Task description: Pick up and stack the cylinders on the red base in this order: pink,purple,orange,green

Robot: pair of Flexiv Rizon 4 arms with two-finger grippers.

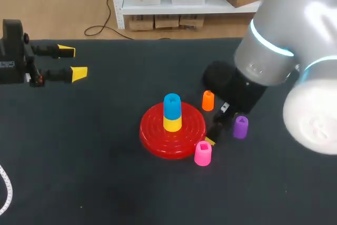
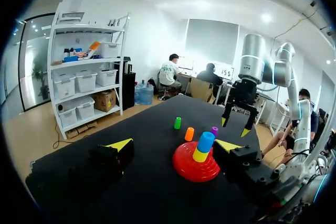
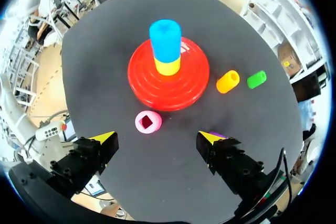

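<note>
- Worktop [image 1: 79,172]: black surface that carries all the parts.
- Base [image 1: 152,135]: red ribbed disc at the middle of the worktop. A yellow cylinder [image 1: 172,124] stands on its centre, with a blue cylinder [image 1: 172,106] stacked on top of it.
- Pink cylinder [image 3: 147,122]: upright on the worktop, just off the base rim on the side toward the near edge and slightly right. Its top shows a square hollow. It is not on the stack.
- Purple cylinder [image 1: 240,127]: upright on the worktop, right of the base and apart from it.
- Orange cylinder [image 1: 208,100]: on the worktop near the base rim, on the far-right side.
- Green cylinder [image 2: 177,123]: next to the orange one, on the side toward the far edge. The right arm hides it in the head view.
- Left pincer [image 1: 72,61]: near the left edge, toward the far-left corner, well apart from the base. Fingers are spread wide and hold nothing.
- Right pincer [image 3: 157,139]: above the worktop on the near-right side of the base. Fingers are spread wide and hold nothing. The pink cylinder lies just ahead of the gap, closer to one finger. The purple cylinder shows partly behind the other fingertip.
</note>
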